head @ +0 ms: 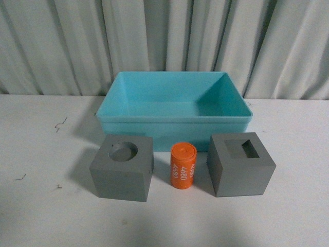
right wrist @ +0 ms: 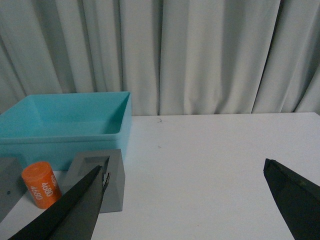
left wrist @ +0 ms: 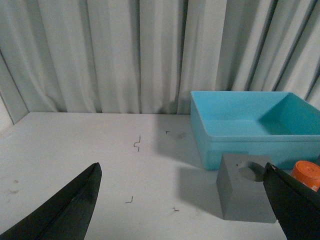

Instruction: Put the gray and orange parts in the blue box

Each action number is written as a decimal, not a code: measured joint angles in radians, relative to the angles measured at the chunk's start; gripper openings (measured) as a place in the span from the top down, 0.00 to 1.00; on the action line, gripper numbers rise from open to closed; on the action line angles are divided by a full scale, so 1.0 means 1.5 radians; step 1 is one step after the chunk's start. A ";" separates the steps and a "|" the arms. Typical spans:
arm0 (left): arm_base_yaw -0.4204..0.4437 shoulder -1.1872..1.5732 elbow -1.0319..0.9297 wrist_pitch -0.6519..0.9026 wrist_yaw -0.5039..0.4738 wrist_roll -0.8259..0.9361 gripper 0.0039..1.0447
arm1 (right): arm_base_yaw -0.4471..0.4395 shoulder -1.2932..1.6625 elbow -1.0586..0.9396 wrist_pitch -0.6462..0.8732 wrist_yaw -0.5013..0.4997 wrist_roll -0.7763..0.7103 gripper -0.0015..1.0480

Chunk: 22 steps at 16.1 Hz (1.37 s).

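In the front view a gray cube with a round recess (head: 123, 168) stands at the left, an orange cylinder printed "4680" (head: 183, 166) in the middle, and a gray cube with a square recess (head: 241, 164) at the right. All three sit on the white table just in front of the empty blue box (head: 174, 121). No arm shows in that view. My left gripper (left wrist: 185, 172) is open above bare table, with the round-recess cube (left wrist: 245, 194) by its one finger. My right gripper (right wrist: 185, 170) is open too, the square-recess cube (right wrist: 100, 179) behind one finger.
A pleated gray curtain (head: 164, 41) closes off the back of the white table (head: 41, 206). Small dark scuff marks (left wrist: 137, 144) dot the tabletop on the left side.
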 joint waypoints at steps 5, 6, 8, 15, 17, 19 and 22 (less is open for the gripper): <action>0.000 0.000 0.000 0.000 0.000 0.000 0.06 | 0.000 0.000 0.000 0.000 0.000 0.000 0.06; 0.000 0.000 0.000 0.000 0.000 0.000 0.06 | 0.000 0.000 0.000 0.000 0.000 0.000 0.06; 0.000 0.000 0.000 0.000 0.000 0.000 0.06 | 0.000 0.000 0.000 0.000 0.000 0.000 0.06; 0.000 0.000 0.000 0.000 0.000 0.000 0.06 | 0.000 0.000 0.000 0.000 0.000 0.000 0.06; 0.000 0.000 0.000 0.000 0.000 0.000 0.06 | 0.000 0.000 0.000 0.000 0.000 0.000 0.06; 0.000 0.000 0.000 0.000 0.000 0.000 0.06 | 0.000 0.000 0.000 0.000 0.000 0.000 0.06; 0.000 0.000 0.000 0.000 0.000 0.000 0.06 | 0.000 0.000 0.000 0.000 0.000 0.000 0.06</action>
